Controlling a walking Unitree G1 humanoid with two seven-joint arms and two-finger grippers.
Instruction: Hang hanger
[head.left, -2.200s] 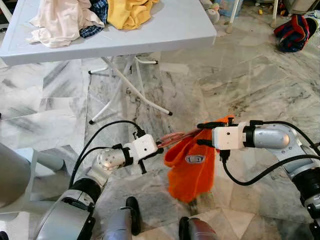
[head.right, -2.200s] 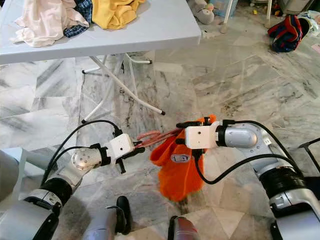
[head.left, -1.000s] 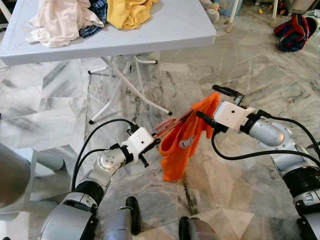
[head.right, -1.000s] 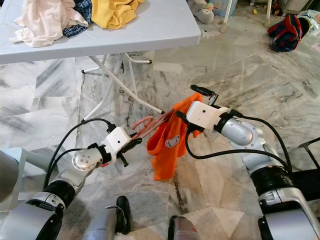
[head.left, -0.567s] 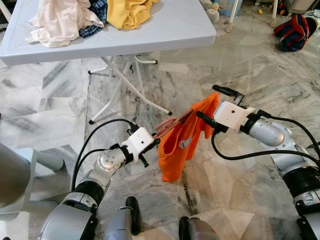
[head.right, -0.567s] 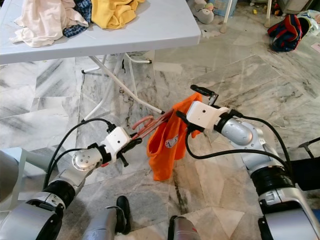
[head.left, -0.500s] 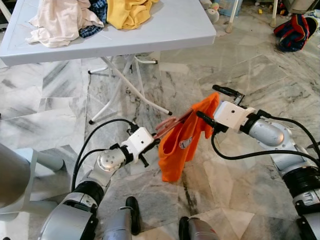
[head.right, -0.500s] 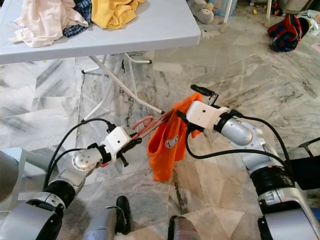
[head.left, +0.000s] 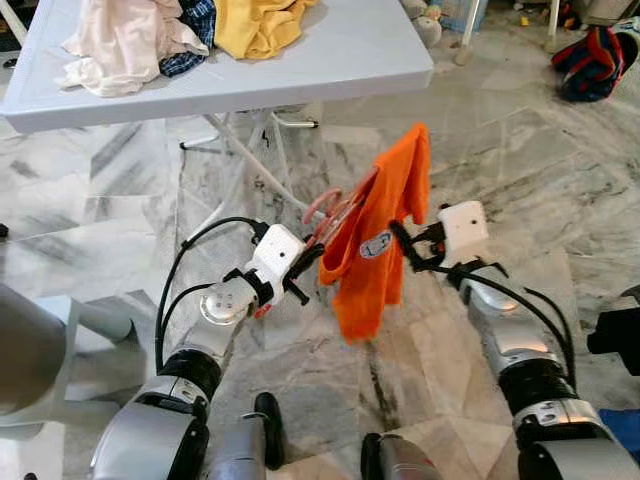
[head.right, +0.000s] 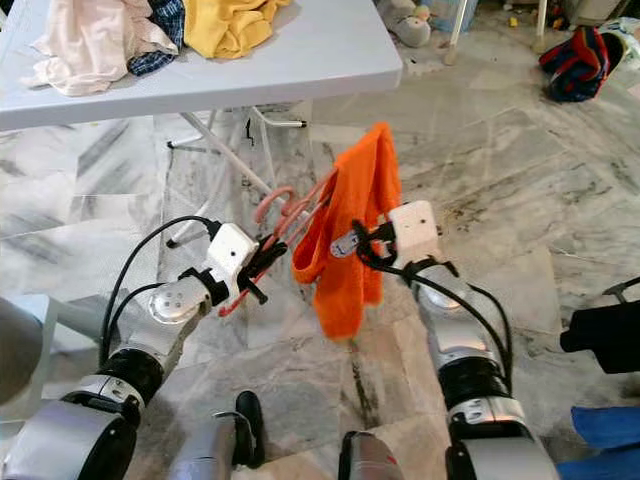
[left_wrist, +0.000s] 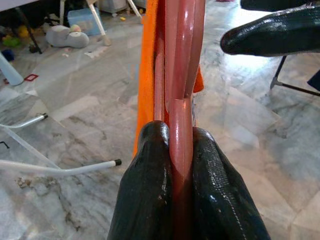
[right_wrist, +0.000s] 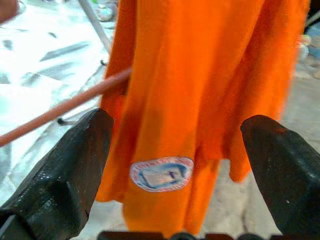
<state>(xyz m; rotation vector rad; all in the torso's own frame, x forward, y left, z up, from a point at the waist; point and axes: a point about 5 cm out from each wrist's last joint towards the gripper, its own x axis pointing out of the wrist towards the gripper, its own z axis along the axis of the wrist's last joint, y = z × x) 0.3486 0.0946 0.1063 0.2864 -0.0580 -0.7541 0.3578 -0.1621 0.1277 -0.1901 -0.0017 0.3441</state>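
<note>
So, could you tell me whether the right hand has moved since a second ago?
Yes. The right hand has let go of the orange cloth garment and turned to face it, fingers spread.

Orange garment (head.left: 380, 225), pinkish-red hanger (left_wrist: 181, 100), grey-veined marble floor (head.left: 480, 150).

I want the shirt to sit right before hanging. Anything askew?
Yes. The orange shirt hangs bunched along one side of the pink hanger, not spread across it. The left gripper clamps the hanger; the right gripper is open facing the shirt.

Grey marble floor (head.left: 560, 190), white folding table (head.left: 340, 50)
</note>
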